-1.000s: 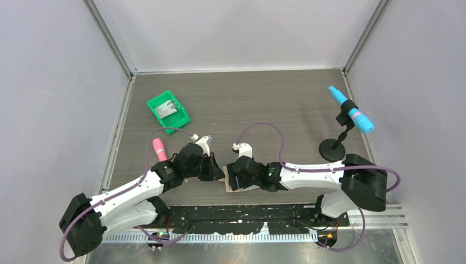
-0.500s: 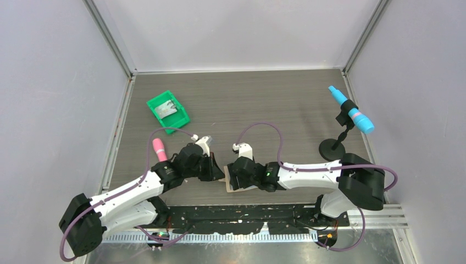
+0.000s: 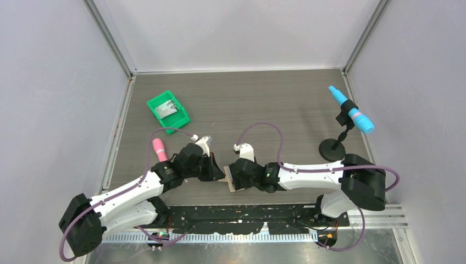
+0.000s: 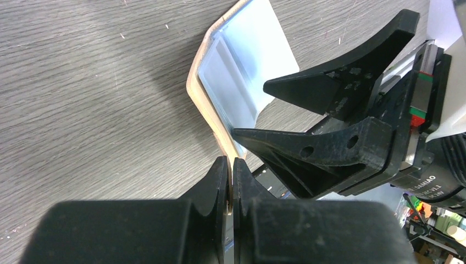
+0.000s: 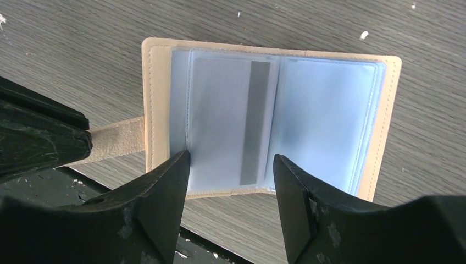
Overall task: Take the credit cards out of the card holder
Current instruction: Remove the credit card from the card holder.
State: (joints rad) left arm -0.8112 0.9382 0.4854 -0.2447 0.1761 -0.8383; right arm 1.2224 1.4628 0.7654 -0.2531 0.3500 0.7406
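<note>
The card holder [image 5: 386, 104] lies spread open near the table's front edge, tan rim around blue inner panels. A credit card [image 5: 220, 118] with a grey stripe sits in its left pocket; what the right pocket holds I cannot tell. My right gripper [image 5: 231, 159] hovers open over the left pocket's near edge, fingers [image 5: 165, 192] astride it. My left gripper [image 4: 231, 160] is shut on the holder's tan strap tab [image 5: 118, 137]. In the top view both grippers meet over the holder [image 3: 234, 188], which is mostly hidden.
A green bin [image 3: 167, 111] with a grey item sits at the back left. A pink cylinder [image 3: 159, 149] stands beside my left arm. A blue tool on a black stand [image 3: 332, 148] is at the right. A black rail [image 3: 242, 212] runs along the near edge.
My right gripper has edged slightly right over the holder and its jaws have narrowed a little. The left gripper has stayed put on the strap tab.
</note>
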